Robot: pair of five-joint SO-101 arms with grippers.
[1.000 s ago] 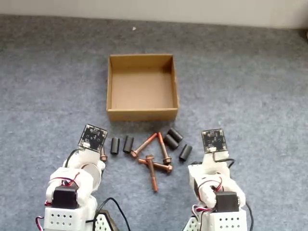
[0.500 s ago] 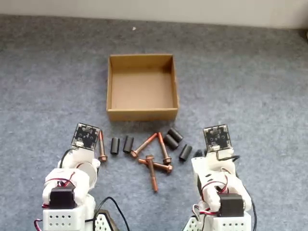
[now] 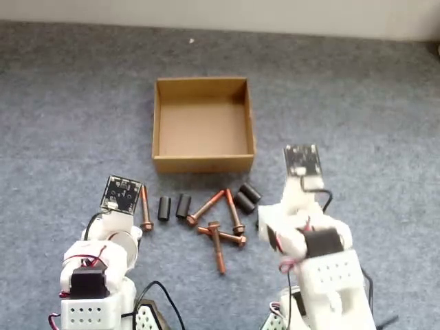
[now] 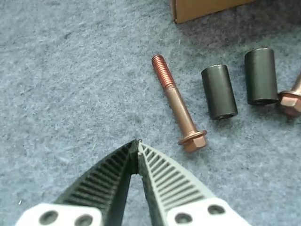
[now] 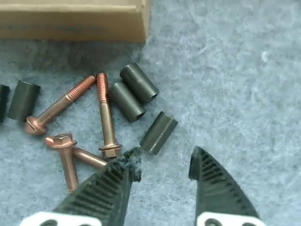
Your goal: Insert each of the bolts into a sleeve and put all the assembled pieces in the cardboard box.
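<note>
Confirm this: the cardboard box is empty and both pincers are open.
Wrong on one point: the left pincer is shut, as the left wrist view shows. The right pincer is open and the cardboard box is empty.

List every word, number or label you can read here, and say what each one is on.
No readable text anywhere.
Left arm's circuit board and right arm's circuit board: any markings are too small to read.
Cardboard box, bolts, sleeves: no print visible.
</note>
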